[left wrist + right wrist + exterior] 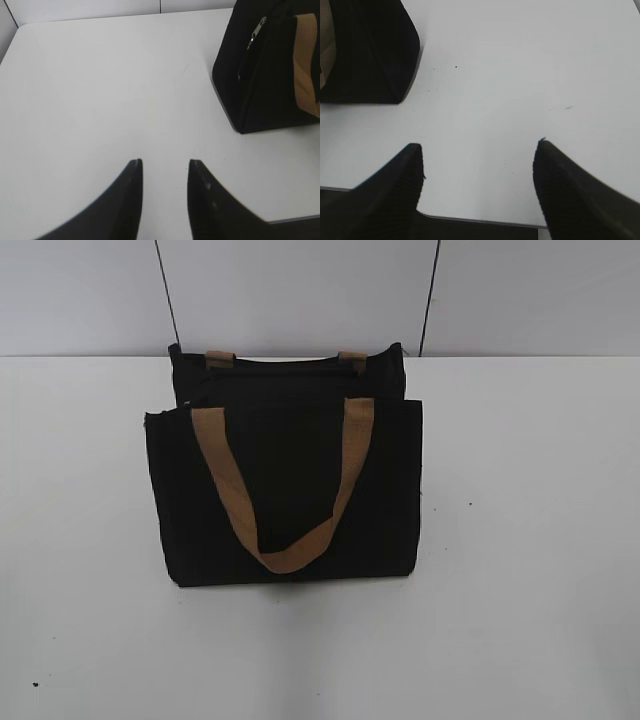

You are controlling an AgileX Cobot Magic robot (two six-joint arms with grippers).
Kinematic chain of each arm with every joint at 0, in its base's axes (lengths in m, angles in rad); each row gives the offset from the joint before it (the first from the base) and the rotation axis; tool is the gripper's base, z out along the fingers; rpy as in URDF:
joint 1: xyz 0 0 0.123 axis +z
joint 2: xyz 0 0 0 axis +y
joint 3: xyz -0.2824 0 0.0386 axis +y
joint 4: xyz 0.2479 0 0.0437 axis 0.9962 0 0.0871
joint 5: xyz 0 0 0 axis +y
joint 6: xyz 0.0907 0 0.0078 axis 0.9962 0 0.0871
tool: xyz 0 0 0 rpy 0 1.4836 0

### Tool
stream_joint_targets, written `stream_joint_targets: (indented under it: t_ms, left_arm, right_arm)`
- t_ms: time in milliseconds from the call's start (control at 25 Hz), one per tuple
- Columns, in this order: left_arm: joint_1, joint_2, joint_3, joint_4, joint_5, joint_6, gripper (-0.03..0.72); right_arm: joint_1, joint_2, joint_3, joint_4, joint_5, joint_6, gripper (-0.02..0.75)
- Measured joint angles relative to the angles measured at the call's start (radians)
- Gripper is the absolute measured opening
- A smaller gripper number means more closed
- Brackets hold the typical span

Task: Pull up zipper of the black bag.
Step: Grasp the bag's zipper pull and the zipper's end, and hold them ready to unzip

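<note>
The black bag (285, 490) stands upright in the middle of the white table, with a tan handle (285, 495) hanging down its front. It also shows in the left wrist view (272, 75) at the upper right and in the right wrist view (367, 50) at the upper left. The zipper (252, 42) runs along the bag's edge, and its silvery pull tab (260, 25) sits near the end. My left gripper (165, 165) is open and empty, well to the left of the bag. My right gripper (480, 147) is open and empty, to the right of the bag. Neither gripper shows in the exterior view.
The white table (520, 540) spreads around the bag. Its near edge shows under both grippers in the wrist views (480, 220). A pale wall with two dark vertical lines (430, 300) stands behind the table.
</note>
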Motion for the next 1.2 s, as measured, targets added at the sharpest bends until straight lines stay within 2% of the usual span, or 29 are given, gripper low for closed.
stream_joint_targets:
  t_ms: [1200]
  left_arm:
    - [0.000,0.003,-0.014,-0.009,-0.038,0.000,0.253]
  right_arm:
    - [0.000,0.000,0.000,0.001,0.000,0.000,0.526]
